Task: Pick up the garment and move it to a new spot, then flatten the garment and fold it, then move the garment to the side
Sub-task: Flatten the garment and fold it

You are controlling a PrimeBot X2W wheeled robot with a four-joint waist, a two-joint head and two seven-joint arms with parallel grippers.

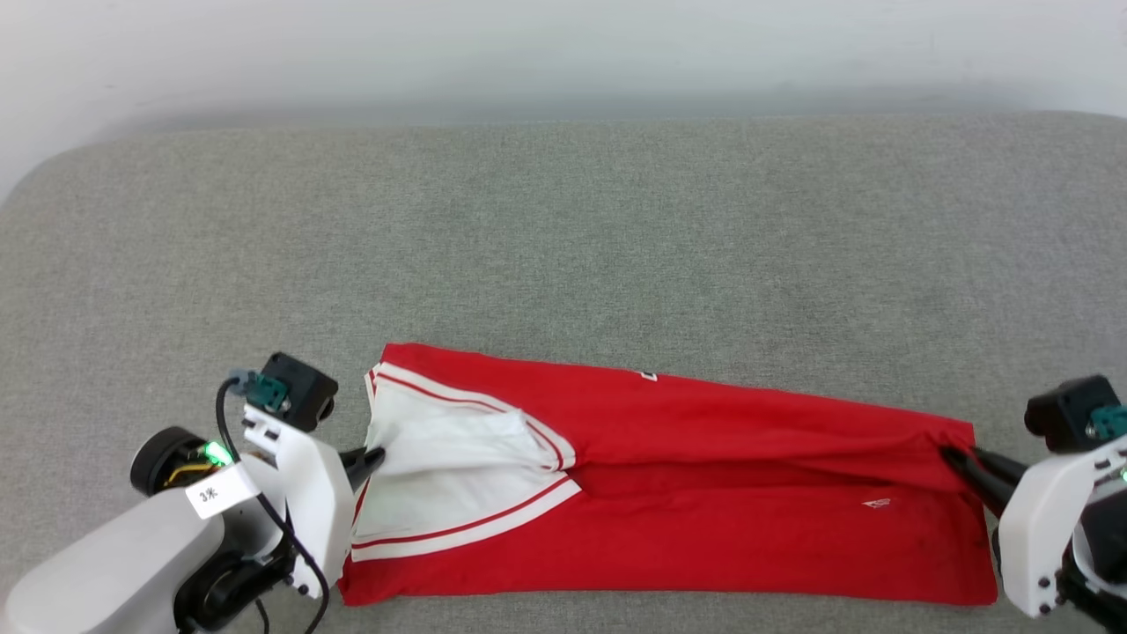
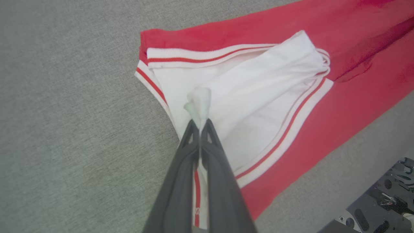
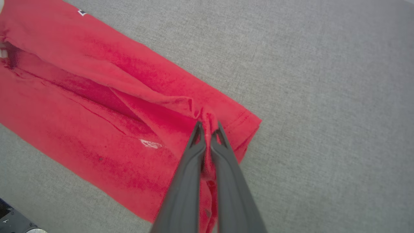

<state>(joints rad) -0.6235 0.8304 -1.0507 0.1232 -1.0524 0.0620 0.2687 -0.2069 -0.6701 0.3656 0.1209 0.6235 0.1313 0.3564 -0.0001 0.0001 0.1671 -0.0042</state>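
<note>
Your left hand (image 2: pixel 200 121): closed tight on jersey (image 1: pixel 704 528) white sleeve (image 2: pixel 258 84) | your right hand (image 3: pixel 209 124): closed tight on red hem (image 3: pixel 245 126), opposite end

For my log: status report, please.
Left gripper shut on garment at sleeve. Right gripper shut at hem. Garment folded lengthwise, flat. Nothing in the way.

The garment (image 1: pixel 722 528) is bright red, with white sleeves (image 1: pixel 440 480) edged in red-and-white striped trim (image 1: pixel 467 528) and a small white mark (image 1: pixel 876 504) on the red. The surface (image 1: pixel 563 220) beneath is a speckled grey weave. The left gripper (image 1: pixel 377 457) and right gripper (image 1: pixel 953 456) have dark grey fingers (image 2: pixel 181 181) and white housings (image 1: pixel 308 493). A green light (image 1: pixel 214 453) glows.
</note>
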